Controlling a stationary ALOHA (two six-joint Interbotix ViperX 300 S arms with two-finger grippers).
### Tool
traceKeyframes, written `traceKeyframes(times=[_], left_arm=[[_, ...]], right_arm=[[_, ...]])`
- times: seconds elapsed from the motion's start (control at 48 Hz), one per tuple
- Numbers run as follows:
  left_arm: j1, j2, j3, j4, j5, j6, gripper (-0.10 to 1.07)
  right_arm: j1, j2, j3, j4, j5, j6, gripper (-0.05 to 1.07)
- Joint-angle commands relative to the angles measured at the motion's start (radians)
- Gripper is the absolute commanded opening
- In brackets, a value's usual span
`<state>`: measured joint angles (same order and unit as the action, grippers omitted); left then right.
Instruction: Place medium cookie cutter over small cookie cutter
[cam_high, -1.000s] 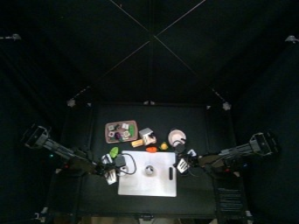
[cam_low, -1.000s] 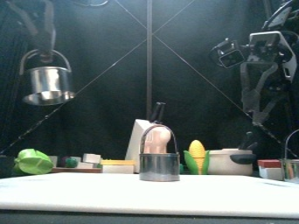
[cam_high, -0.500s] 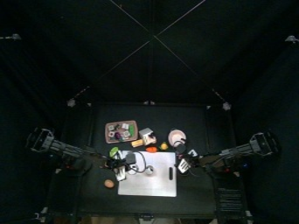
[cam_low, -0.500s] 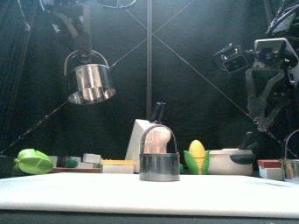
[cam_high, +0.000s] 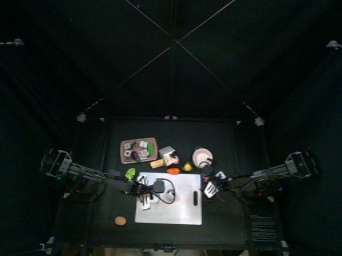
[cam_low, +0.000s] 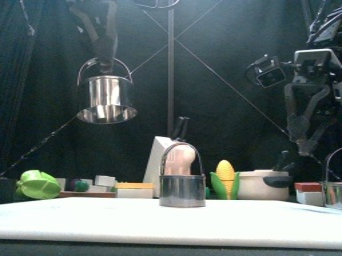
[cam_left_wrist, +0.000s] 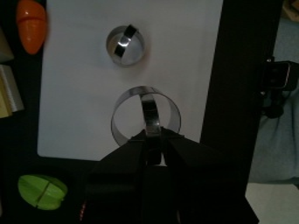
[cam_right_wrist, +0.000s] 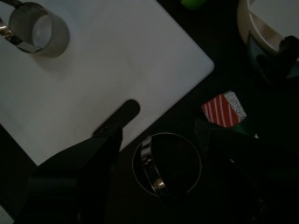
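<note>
Carrying step. The left claw (cam_low: 104, 64) grips the medium cutter (cam_low: 106, 98) by its arched handle and holds it high. The small cutter (cam_low: 182, 188) stands on the worktop (cam_low: 80, 224), well below this claw and to its right. Next, by judgement: centre overhead, then lower squarely. The right claw (cam_right_wrist: 176, 122) hangs wide and empty.
</note>
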<state>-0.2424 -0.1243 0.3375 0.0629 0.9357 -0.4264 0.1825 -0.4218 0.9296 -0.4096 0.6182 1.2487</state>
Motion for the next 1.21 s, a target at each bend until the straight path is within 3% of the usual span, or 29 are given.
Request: traceKeyframes(times=[0.0, 0.521, 0.771, 1.188], left_arm=[[-0.002, 0.008, -0.046, -0.009, 0.008, 0.0, 0.6], [-0.005, 0.051, -0.075, -0.009, 0.037, 0.0, 0.6], [0.031, 0.107, -0.152, 0.057, 0.043, 0.057, 0.6], [0.051, 0.267, -0.298, 0.058, 0.107, 0.172, 0.6]], right_arm=[[-0.009, -0.012, -0.008, -0.014, -0.005, -0.003, 0.98], [-0.087, -0.009, -0.003, -0.086, -0.046, -0.008, 0.98], [-0.077, -0.023, 0.015, -0.066, -0.037, -0.002, 0.98], [-0.063, -0.031, 0.035, -0.044, -0.032, -0.003, 0.98]])
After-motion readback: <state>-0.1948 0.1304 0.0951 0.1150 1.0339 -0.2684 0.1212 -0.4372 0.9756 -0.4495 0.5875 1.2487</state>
